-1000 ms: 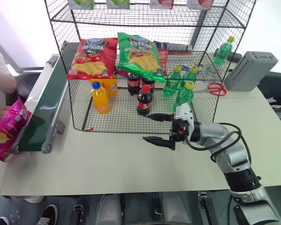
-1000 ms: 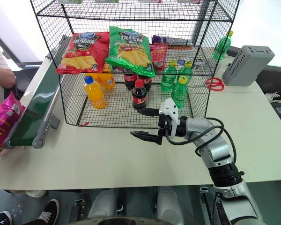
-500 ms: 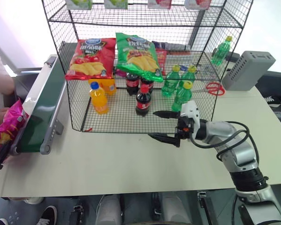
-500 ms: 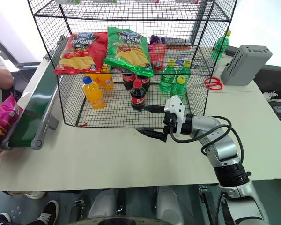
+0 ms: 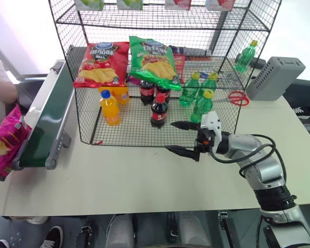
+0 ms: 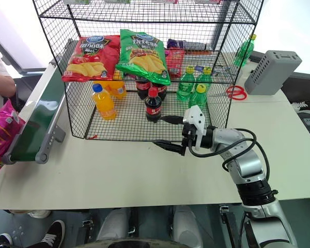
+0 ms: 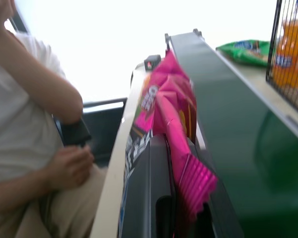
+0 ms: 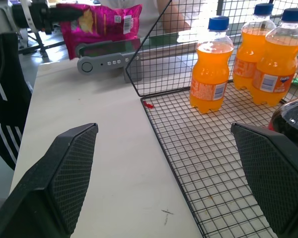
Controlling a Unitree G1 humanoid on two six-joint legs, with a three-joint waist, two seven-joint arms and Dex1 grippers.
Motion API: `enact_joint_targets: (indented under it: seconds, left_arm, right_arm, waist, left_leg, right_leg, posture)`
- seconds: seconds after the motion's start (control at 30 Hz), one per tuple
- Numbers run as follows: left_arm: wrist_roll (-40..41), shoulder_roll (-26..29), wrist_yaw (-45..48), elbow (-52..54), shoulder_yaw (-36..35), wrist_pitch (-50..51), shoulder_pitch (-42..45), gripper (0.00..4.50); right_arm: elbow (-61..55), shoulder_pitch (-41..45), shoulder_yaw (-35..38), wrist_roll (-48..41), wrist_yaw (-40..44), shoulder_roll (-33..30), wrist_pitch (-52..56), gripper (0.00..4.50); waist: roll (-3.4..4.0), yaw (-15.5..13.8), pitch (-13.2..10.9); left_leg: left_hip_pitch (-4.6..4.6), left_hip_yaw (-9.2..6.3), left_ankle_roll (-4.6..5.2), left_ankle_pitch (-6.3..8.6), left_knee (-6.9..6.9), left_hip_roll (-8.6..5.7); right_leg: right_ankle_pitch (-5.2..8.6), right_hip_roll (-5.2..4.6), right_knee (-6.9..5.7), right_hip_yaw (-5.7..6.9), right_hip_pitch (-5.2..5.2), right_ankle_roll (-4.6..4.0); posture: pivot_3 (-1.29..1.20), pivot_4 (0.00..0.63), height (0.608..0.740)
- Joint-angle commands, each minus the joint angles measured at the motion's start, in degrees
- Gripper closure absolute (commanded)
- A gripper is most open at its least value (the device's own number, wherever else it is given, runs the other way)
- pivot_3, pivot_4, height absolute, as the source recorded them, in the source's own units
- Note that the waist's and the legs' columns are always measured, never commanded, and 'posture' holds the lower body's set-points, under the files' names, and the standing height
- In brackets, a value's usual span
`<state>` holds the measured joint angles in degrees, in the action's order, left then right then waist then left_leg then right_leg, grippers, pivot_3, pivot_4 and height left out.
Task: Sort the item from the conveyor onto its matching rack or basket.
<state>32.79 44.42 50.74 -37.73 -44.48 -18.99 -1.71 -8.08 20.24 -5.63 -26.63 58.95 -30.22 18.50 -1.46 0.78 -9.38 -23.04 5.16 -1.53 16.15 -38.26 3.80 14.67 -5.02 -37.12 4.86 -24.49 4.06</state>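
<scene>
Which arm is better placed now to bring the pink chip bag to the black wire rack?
The left. Its pincer is shut on the glossy magenta-pink chip bag beside the dark green conveyor belt. The right pincer stands open and empty before the black wire-grid rack.

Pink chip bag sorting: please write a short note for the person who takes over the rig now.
Left gripper: shut on the pink chip bag, at the near end of the conveyor.
Right gripper: open, holding nothing, in front of the wire rack.
Done: bag gripped.
Left: carry it to the rack and place it on the matching shelf, likely beside the red chip bag and green chip bag.
</scene>
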Motion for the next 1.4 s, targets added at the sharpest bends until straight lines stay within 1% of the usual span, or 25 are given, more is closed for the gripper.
enact_joint_targets:
  seconds: [0.03,0.13,0.27,0.37,0.43,0.53,0.6,0.63,0.67,0.7,0.77,0.8,0.87,0.93,0.97,1.03,1.13,1.17,1.27,1.3,1.33,1.4]
  left_arm:
    - [3.3,2.4,-2.1,11.1,-4.0,3.4,-1.4,4.42]
    - [5.3,3.4,-2.0,18.4,-5.2,7.3,-2.6,4.42]
    - [7.1,4.7,-2.0,23.3,-6.2,11.2,-1.8,4.42]
    - [7.7,4.7,-1.8,26.8,-4.5,13.4,-0.1,4.42]
    - [6.8,3.8,-0.5,28.0,-2.3,13.5,0.7,4.42]
    - [8.9,1.8,1.4,32.1,0.8,16.3,1.2,4.42]
    - [12.9,2.2,2.6,36.0,1.1,21.2,1.1,4.42]
    - [16.9,2.5,3.1,38.8,1.1,26.1,0.4,4.42]
    - [19.2,2.9,3.7,41.2,1.2,29.4,-0.5,4.42]
    - [20.5,3.0,4.0,42.7,1.1,31.6,-1.1,4.42]
    - [25.7,4.0,3.1,46.2,-0.5,38.0,-2.1,4.42]
    - [26.9,4.8,3.0,47.9,-1.3,39.7,-2.3,4.42]
    - [33.5,6.8,0.3,50.9,-3.8,45.3,-1.4,4.42]
    - [45.0,10.3,-1.4,51.9,-7.8,55.0,-2.4,4.42]
    - [49.1,11.4,-2.2,51.8,-9.2,58.5,-2.9,4.42]
    - [52.2,12.4,-1.7,51.2,-10.9,63.0,-4.5,4.42]
    - [55.6,12.1,-1.1,52.3,-12.2,68.4,-8.2,4.42]
    - [59.4,12.2,-1.4,53.3,-12.2,71.2,-10.0,4.42]
    - [63.4,11.3,-1.4,56.5,-10.9,73.8,-11.2,4.42]
    - [65.9,10.5,-3.2,57.4,-9.0,73.4,-10.1,4.42]
    - [69.1,9.5,-5.4,58.2,-6.4,72.7,-8.6,4.42]
    - [72.7,7.9,-8.0,60.3,-1.2,72.3,-6.2,4.42]
  right_arm:
    - [-0.7,0.4,1.1,-0.3,-0.1,0.5,-1.3,0.00]
    - [-0.2,0.4,0.9,0.1,-0.1,0.9,-2.0,0.00]
    - [1.1,0.7,0.9,0.5,0.5,1.2,-3.0,0.00]
    - [1.6,0.8,0.8,0.6,0.7,1.4,-3.6,0.00]
    - [1.9,0.8,0.7,0.8,0.7,1.6,-4.1,0.00]
    - [2.3,0.5,1.0,1.3,1.0,1.3,-4.6,0.00]
    - [2.5,0.4,1.6,1.1,1.3,0.9,-4.4,0.00]
    - [2.3,0.2,1.9,0.7,1.4,0.7,-4.1,0.00]
    - [2.0,0.1,2.2,0.0,1.5,0.6,-3.4,0.00]
    - [1.7,0.1,2.5,-0.5,1.6,0.6,-2.8,0.00]
    - [1.6,-0.1,2.5,-0.3,1.7,0.4,-3.0,0.00]
    - [1.6,-0.2,2.6,-0.3,1.8,0.4,-3.1,0.00]
    - [1.6,-0.6,2.5,-0.2,1.9,0.4,-3.3,0.00]
    - [1.3,-0.6,2.3,-0.5,2.1,0.5,-2.7,0.00]
    - [1.2,-0.6,2.3,-0.7,2.2,0.6,-2.3,0.00]
    - [1.0,-0.4,1.9,-0.7,2.4,0.8,-2.2,0.00]
    - [0.0,-0.2,2.0,-2.7,2.6,1.2,0.6,0.00]
    - [-0.9,-0.4,2.5,-5.3,3.0,0.8,3.8,0.00]
    - [-3.2,-1.0,4.3,-12.9,3.3,-0.2,13.0,0.00]
    - [-4.2,-1.1,5.5,-18.0,3.0,-0.9,18.6,0.00]
    - [-5.3,-1.8,6.0,-20.3,3.7,-1.7,20.9,0.00]
    - [-6.9,-3.2,5.9,-22.0,4.5,-3.2,23.5,0.00]
  waist:
    - [0.00,0.0,0.0]
    - [0.02,0.0,0.0]
    - [0.03,0.0,0.0]
    - [0.03,0.0,0.0]
    - [0.03,-0.1,0.0]
    - [0.06,-0.1,0.0]
    - [0.04,0.0,0.0]
    - [0.03,0.0,0.0]
    - [0.03,0.0,0.0]
    - [0.03,0.1,0.0]
    - [0.06,0.1,-0.1]
    - [0.06,0.1,-0.1]
    - [0.04,0.1,-0.1]
    - [0.03,0.0,-0.1]
    - [0.04,0.0,-0.1]
    - [0.17,0.1,-0.1]
    - [0.39,0.2,-0.2]
    - [0.38,0.2,-0.2]
    - [0.35,0.0,-0.2]
    - [0.33,-0.2,-0.2]
    - [0.35,-0.3,-0.2]
    - [0.39,-0.8,-0.2]
  left_leg:
    - [0.00,-0.01,0.00,0.00,0.00,0.00]
    - [0.00,-0.02,0.00,0.00,0.00,0.00]
    - [0.00,-0.02,-0.01,-0.01,0.00,0.00]
    - [0.00,-0.01,-0.02,-0.01,0.00,-0.01]
    - [0.00,-0.01,-0.02,-0.01,0.00,-0.02]
    - [0.00,0.01,-0.04,-0.02,0.00,-0.03]
    - [0.00,0.00,-0.05,-0.03,0.00,-0.03]
    - [-0.01,-0.02,-0.06,-0.03,0.00,-0.02]
    - [-0.02,-0.04,-0.07,-0.04,0.00,-0.02]
    - [-0.02,-0.04,-0.07,-0.04,0.00,-0.01]
    - [-0.01,-0.06,-0.08,-0.04,0.00,-0.01]
    - [-0.01,-0.08,-0.08,-0.05,0.00,-0.01]
    - [0.00,-0.10,-0.09,-0.06,0.01,-0.01]
    - [-0.01,-0.17,-0.11,-0.07,0.00,-0.01]
    - [-0.02,-0.24,-0.12,-0.07,0.00,-0.01]
    - [0.00,-0.30,-0.12,-0.07,0.01,-0.02]
    - [0.08,-0.26,-0.12,-0.07,0.03,-0.04]
    - [0.08,-0.26,-0.12,-0.07,0.04,-0.03]
    - [0.07,-0.29,-0.15,-0.08,0.04,-0.01]
    - [0.07,-0.31,-0.15,-0.08,0.03,-0.01]
    - [0.07,-0.33,-0.15,-0.08,0.03,-0.02]
    - [0.11,-0.38,-0.15,-0.09,0.02,-0.11]
  right_leg:
    - [0.00,0.00,0.00,0.00,0.00,0.00]
    - [0.00,0.00,0.00,0.00,0.00,0.00]
    - [0.00,0.01,0.00,0.00,0.00,0.00]
    - [0.00,0.02,0.00,0.00,0.00,0.00]
    - [0.00,0.02,0.00,0.00,0.00,0.00]
    - [0.00,0.01,0.00,-0.01,0.01,0.00]
    - [0.00,0.02,0.00,-0.01,0.01,0.00]
    - [0.00,0.04,0.00,-0.01,0.00,0.00]
    - [0.00,0.05,0.00,-0.01,0.00,0.00]
    - [0.00,0.04,0.00,-0.02,0.00,0.00]
    - [0.00,0.04,0.00,-0.02,0.00,0.00]
    - [0.00,0.05,-0.01,-0.02,0.00,0.00]
    - [0.00,0.06,-0.02,-0.02,0.00,0.00]
    - [0.00,0.07,-0.02,-0.02,0.01,0.00]
    - [0.00,0.06,-0.02,-0.02,0.01,0.00]
    - [0.00,0.03,-0.01,-0.05,0.01,0.00]
    - [0.01,0.05,-0.02,-0.07,0.03,-0.01]
    - [0.01,0.07,-0.03,-0.07,0.02,-0.02]
    - [0.04,0.11,-0.05,-0.07,0.03,-0.07]
    - [0.04,0.09,-0.04,-0.07,0.03,-0.07]
    - [0.05,0.08,-0.03,-0.07,0.07,-0.08]
    - [0.05,-0.02,-0.03,-0.07,0.15,-0.09]
  posture:
    - [0.00,0.150,0.740]
    - [0.00,0.150,0.740]
    - [0.00,0.150,0.740]
    - [0.00,0.150,0.740]
    - [0.00,0.150,0.740]
    - [0.00,0.150,0.740]
    - [0.00,0.150,0.740]
    - [0.00,0.150,0.740]
    - [0.00,0.150,0.740]
    - [0.00,0.150,0.740]
    - [0.00,0.150,0.740]
    - [0.00,0.150,0.740]
    - [0.00,0.150,0.740]
    - [0.00,0.150,0.740]
    - [0.00,0.150,0.740]
    - [0.00,0.150,0.740]
    - [0.00,0.150,0.740]
    - [0.00,0.150,0.740]
    - [0.00,0.150,0.740]
    - [0.00,0.150,0.740]
    - [0.00,0.150,0.740]
    - [0.00,0.150,0.740]
